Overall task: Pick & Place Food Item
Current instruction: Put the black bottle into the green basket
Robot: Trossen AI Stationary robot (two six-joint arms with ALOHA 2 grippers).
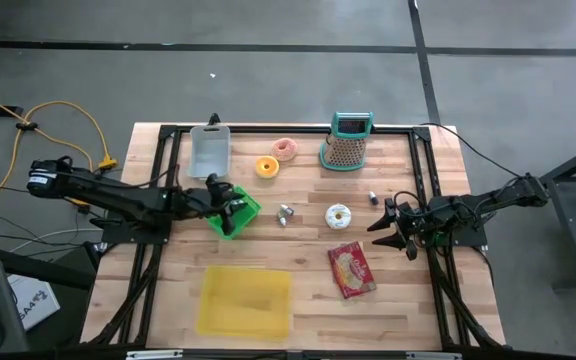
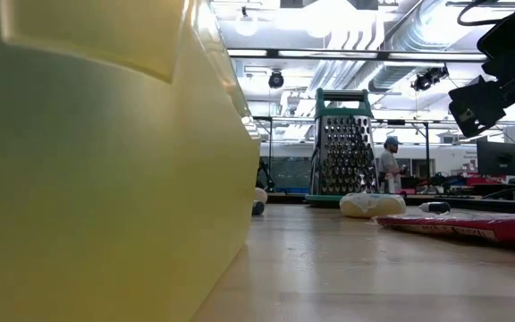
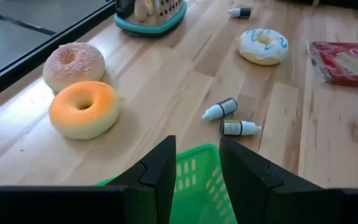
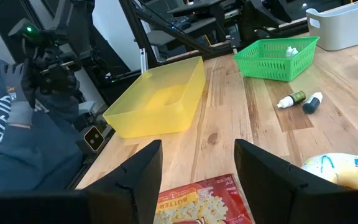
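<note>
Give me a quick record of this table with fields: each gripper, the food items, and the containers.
left gripper: open, over the green basket, fingers clear of its rim
right gripper: open, empty, above the table beside the popcorn packet
doughnuts: orange doughnut, pink doughnut, white doughnut
containers: yellow bin, grey tub
other: grater, three small bottles

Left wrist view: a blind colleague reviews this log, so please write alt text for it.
The left end effector hangs open above a green basket on a wooden table. Beyond lie an orange donut, a pink donut, three small bottles and a white iced donut.
</note>
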